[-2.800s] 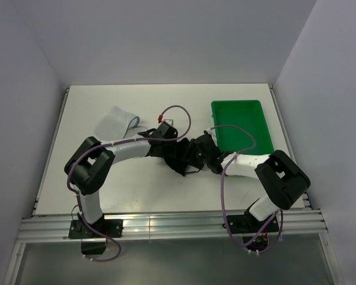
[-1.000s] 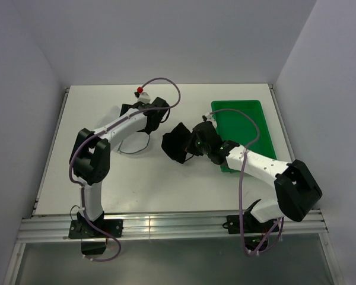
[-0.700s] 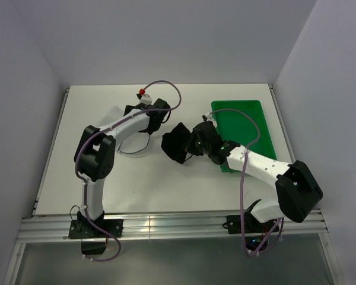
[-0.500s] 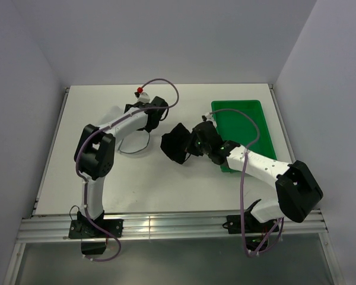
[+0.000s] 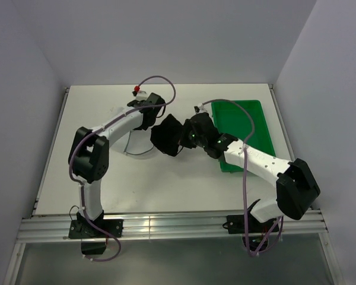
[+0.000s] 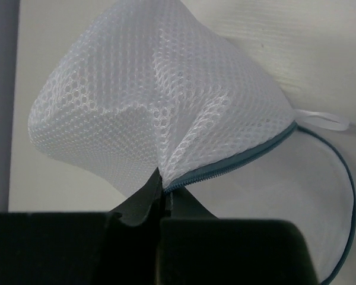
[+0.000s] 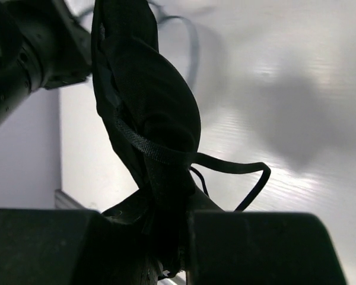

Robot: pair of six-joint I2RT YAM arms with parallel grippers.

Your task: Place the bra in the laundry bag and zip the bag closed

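Two robot arms work over a plain white bench [image 5: 166, 184], boxed in on three sides by bare pale lilac-grey walls, with an aluminium rail [image 5: 166, 224] running along the near edge where the arm bases are bolted. The left jaws are closed on the laundry bag [image 6: 148, 101], pinching its white mesh right at the grey-blue zipper [image 6: 237, 166]. The fabric peaks into a soft tent above the pinch, and the zippered mouth gapes in a curve to the right. Seen from above, the bag [image 5: 132, 152] sits in the far-left part of the bench, mostly hidden under the left arm [image 5: 115, 127], its dark zipper edge showing as a thin loop. The right jaws are clamped on the bra [image 7: 151, 89], a bunched black bundle with one thin strap [image 7: 249, 178] looping out to the side. In the overhead view the bra [image 5: 166, 135] hangs near the middle of the bench toward the far edge, just beside the bag's mouth. A green tray [image 5: 231, 122] sits at the far-right corner, under the right arm [image 5: 258, 163].
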